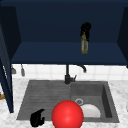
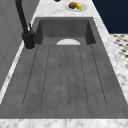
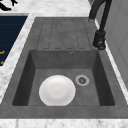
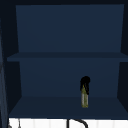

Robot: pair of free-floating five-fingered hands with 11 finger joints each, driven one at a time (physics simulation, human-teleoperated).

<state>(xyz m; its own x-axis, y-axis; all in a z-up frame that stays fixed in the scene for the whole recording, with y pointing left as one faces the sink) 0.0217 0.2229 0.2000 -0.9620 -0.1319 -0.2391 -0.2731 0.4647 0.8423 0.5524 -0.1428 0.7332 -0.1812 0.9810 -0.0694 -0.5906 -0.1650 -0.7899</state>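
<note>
My right hand (image 1: 85,28) is up in the open wall cabinet, its fingers curled round the top of an olive-green glass bottle (image 1: 84,45). The bottle stands upright on the cabinet's lower shelf (image 1: 50,53). The upper view has the same hand (image 4: 85,83) above the bottle (image 4: 85,99) on that shelf (image 4: 45,106). My left hand (image 1: 37,118) hangs low at the sink's front left corner, fingers relaxed and holding nothing. In the right side view it is at the far top left (image 3: 5,5). A big red ball (image 1: 67,115) sits just right of it, at the sink's front edge.
A white plate (image 3: 57,90) lies in the basin beside the drain (image 3: 82,80). The black tap (image 1: 68,75) stands behind the sink, and the ribbed draining board (image 2: 65,77) is at its left. A dish of fruit (image 2: 76,5) rests on the counter. The cabinet door (image 1: 6,75) hangs open at left.
</note>
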